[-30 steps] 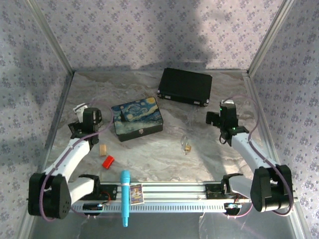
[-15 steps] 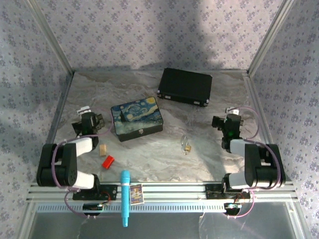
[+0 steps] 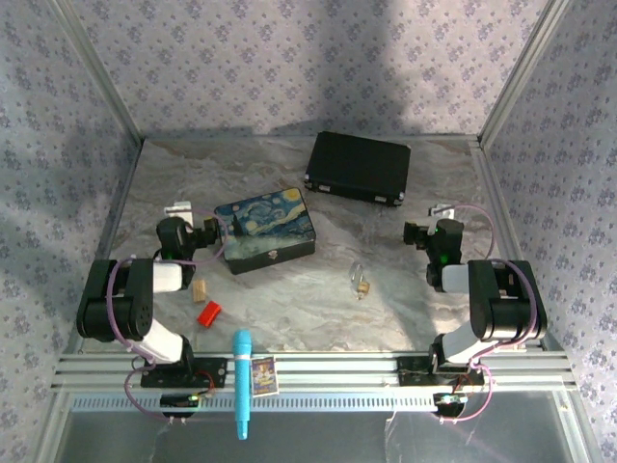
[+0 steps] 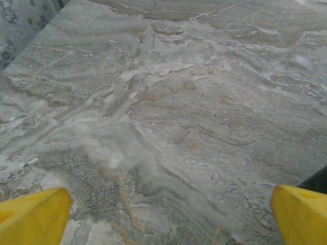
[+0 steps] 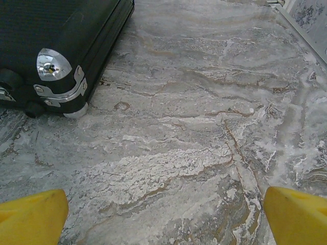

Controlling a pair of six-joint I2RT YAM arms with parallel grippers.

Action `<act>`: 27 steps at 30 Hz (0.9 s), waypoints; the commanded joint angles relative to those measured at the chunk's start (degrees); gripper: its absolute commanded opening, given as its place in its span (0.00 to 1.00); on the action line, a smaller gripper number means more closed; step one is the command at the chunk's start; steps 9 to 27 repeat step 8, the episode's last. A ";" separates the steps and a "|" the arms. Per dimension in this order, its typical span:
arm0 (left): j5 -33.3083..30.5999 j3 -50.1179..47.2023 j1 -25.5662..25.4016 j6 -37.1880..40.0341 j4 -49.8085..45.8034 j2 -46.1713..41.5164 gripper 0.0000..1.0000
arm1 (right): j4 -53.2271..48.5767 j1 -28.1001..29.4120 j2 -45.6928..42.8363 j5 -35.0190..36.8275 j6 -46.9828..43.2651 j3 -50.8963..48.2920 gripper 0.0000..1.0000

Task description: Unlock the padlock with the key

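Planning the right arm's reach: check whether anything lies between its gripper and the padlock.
Nothing visible does. Bare table lies between the right gripper and the padlock; the black case sits farther back, the painted box off to the left.

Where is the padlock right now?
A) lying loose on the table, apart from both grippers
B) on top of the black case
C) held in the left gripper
A: the padlock lies on the table, apart from the left gripper and right gripper.

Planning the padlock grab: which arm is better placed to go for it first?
Right, probably. The right gripper is open and nearer the padlock, with bare table between. The left gripper, also open, sits farther off beside the painted box.
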 commanded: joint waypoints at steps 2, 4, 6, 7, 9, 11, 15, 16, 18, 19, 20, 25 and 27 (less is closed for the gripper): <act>2.23 0.16 0.48 0.98 2.73 0.24 1.00 | 1.47 0.11 0.14 -0.64 -1.18 1.11 0.99; 2.15 0.20 0.47 1.01 2.71 0.25 1.00 | 1.14 -0.26 0.21 -1.34 -1.04 1.35 0.99; 2.24 0.17 0.47 1.00 2.75 0.16 1.00 | 1.27 -0.17 0.15 -1.37 -1.13 1.09 0.99; 2.07 0.15 0.48 1.06 2.71 0.24 1.00 | 1.56 -0.13 0.20 -1.32 -1.18 1.06 0.99; 2.11 0.23 0.51 1.03 2.71 0.25 1.00 | 1.26 -0.05 0.19 -1.59 -1.42 1.18 0.99; 2.11 0.23 0.51 1.03 2.71 0.25 1.00 | 1.26 -0.05 0.19 -1.59 -1.42 1.18 0.99; 2.11 0.23 0.51 1.03 2.71 0.25 1.00 | 1.26 -0.05 0.19 -1.59 -1.42 1.18 0.99; 2.11 0.23 0.51 1.03 2.71 0.25 1.00 | 1.26 -0.05 0.19 -1.59 -1.42 1.18 0.99; 2.11 0.23 0.51 1.03 2.71 0.25 1.00 | 1.26 -0.05 0.19 -1.59 -1.42 1.18 0.99; 2.11 0.23 0.51 1.03 2.71 0.25 1.00 | 1.26 -0.05 0.19 -1.59 -1.42 1.18 0.99; 2.11 0.23 0.51 1.03 2.71 0.25 1.00 | 1.26 -0.05 0.19 -1.59 -1.42 1.18 0.99; 2.11 0.23 0.51 1.03 2.71 0.25 1.00 | 1.26 -0.05 0.19 -1.59 -1.42 1.18 0.99; 2.11 0.23 0.51 1.03 2.71 0.25 1.00 | 1.26 -0.05 0.19 -1.59 -1.42 1.18 0.99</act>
